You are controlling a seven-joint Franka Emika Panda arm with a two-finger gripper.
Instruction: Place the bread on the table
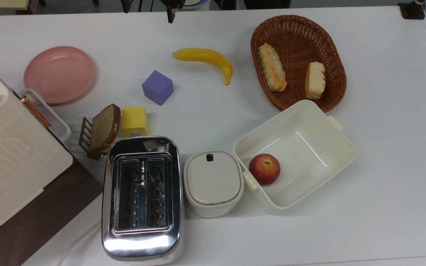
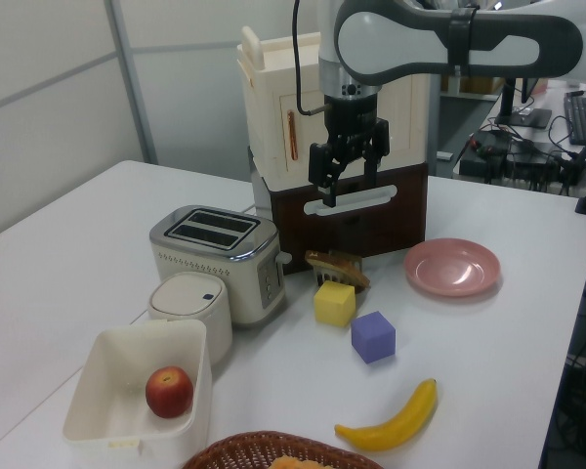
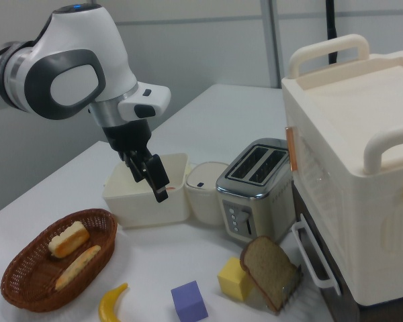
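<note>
The bread (image 1: 315,80) lies in the basket (image 1: 298,27) at the upper right of the top view, beside a longer roll (image 1: 271,67), its long axis running up and down the frame. The gripper (image 2: 348,172) hangs high, well apart from it, fingers fully open and holding nothing. In the right view the bread (image 3: 68,239) sits below and left of the gripper (image 3: 154,178). The worktop (image 1: 383,147) lies all round the basket.

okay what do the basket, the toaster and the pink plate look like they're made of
The basket looks like woven brown wicker, with ribbed strands visible along its wall. The toaster looks like polished metal, probably steel, since its shell mirrors the light. The pink plate has a smooth, glossy surface, maybe plastic or ceramic; I can't tell which.
</note>
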